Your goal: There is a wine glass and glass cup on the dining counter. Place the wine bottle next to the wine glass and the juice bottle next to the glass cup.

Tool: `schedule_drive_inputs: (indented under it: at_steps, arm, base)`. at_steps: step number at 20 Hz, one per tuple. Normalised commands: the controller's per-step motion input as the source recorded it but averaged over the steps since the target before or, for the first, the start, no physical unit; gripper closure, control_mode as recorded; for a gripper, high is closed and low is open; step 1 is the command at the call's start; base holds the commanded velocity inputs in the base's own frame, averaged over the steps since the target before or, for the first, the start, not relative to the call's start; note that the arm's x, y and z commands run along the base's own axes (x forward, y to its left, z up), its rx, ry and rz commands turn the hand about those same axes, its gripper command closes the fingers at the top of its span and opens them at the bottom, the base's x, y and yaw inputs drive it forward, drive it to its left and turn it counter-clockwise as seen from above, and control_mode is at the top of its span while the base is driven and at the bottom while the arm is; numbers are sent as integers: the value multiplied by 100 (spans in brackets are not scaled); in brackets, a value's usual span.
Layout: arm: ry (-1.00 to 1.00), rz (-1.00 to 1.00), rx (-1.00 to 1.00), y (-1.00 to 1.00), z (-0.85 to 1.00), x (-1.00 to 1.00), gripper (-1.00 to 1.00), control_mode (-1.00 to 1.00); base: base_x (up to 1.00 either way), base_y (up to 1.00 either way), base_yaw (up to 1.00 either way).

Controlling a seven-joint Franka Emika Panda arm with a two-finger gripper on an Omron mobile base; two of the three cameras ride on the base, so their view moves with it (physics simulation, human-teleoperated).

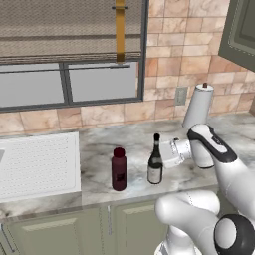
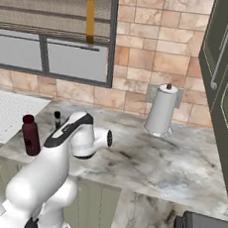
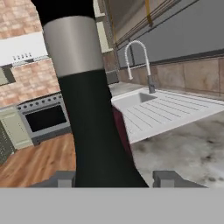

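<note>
The wine bottle [image 1: 155, 174], slim and dark with a pale label, stands upright on the marble worktop [image 1: 99, 144]. My gripper [image 1: 160, 156] reaches it from the right and is shut on its body at shoulder height. In the hand view the wine bottle [image 3: 94, 131] rises close up between the two finger tips of my gripper [image 3: 116, 178]. The juice bottle [image 1: 119, 169], stout and dark red, stands a short way to its left, untouched. From the right side the juice bottle [image 2: 31, 134] shows clearly, while my arm hides all but the wine bottle's neck [image 2: 57, 117]. The wine glass, glass cup and dining counter are out of view.
A white sink with a ribbed drainboard [image 1: 37, 164] lies left of the bottles, with its faucet [image 3: 140, 61] behind. A paper towel roll [image 1: 199, 107] stands by the tiled back wall. Dark cabinets [image 2: 225, 73] hang on the right. The worktop's front edge is just before the bottles.
</note>
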Motion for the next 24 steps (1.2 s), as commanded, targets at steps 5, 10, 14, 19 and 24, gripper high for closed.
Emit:
schedule_drive_inputs:
  at_steps: [5, 10, 14, 19, 24]
  arm:
    - [0, 0, 0, 1, 69, -39, 100, -100]
    - [1, 0, 0, -1, 63, -47, 100, -100]
    - [0, 0, 1, -4, 44, -53, 100, -100]
    - [0, 0, 0, 0, 29, -50, 100, -100]
    - [-1, 0, 0, 0, 20, -27, 100, -100]
  base:
    - [0, 0, 0]
    - [0, 0, 0]
    - [0, 0, 0]
    - [0, 0, 0]
    - [0, 0, 0]
